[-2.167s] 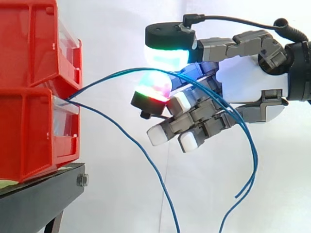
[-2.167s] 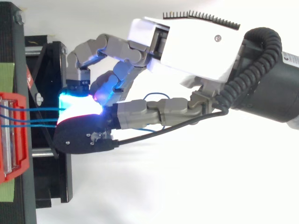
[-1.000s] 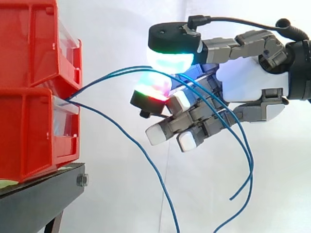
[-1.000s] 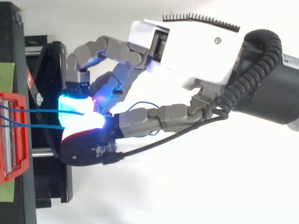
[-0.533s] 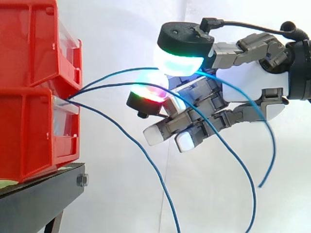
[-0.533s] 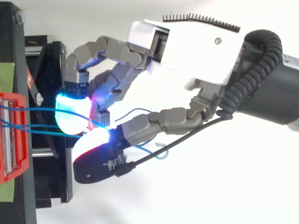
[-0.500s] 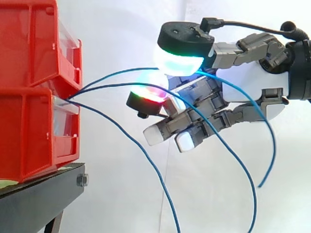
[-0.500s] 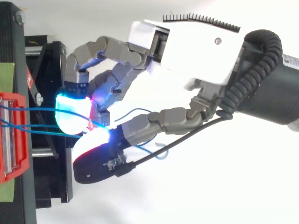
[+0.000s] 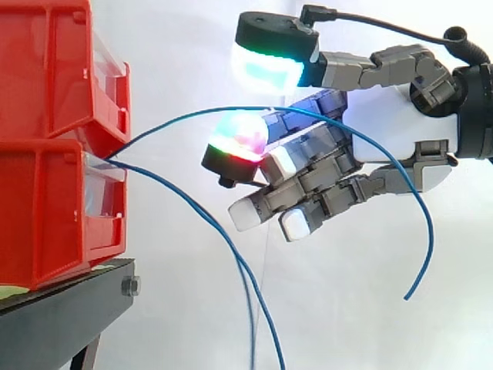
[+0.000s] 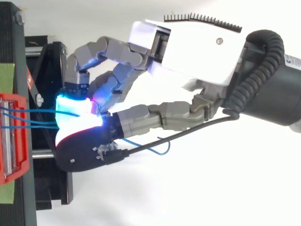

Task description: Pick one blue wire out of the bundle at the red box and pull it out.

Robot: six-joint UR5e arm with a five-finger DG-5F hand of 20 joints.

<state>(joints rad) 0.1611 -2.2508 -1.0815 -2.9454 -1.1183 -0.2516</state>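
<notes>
Several blue wires come out of the gap between the two stacked red boxes [image 9: 46, 193]. One blue wire [image 9: 177, 119] arcs rightward, lies across the top of a green-red glowing fingertip [image 9: 239, 139], runs past the palm and droops to a free end [image 9: 407, 297]. My hand [image 9: 393, 131] hovers right of the boxes. Its cyan-green thumb pad [image 9: 266, 65] stands raised above that wire, with a gap showing under it. Two other wires [image 9: 223, 239] hang down from the boxes. From above, the wires [image 10: 42, 113] run from the red box [image 10: 14, 136] under the glowing pads.
The boxes rest on a black stand [image 9: 62, 316] at the lower left, in front of a white curtain. Below and to the right of the hand there is open space apart from the dangling wire ends.
The thumb has lifted off the finger pad. One of the two wires it pressed has slipped out and now hangs down by the lower wire. One wire stays draped over the finger.
</notes>
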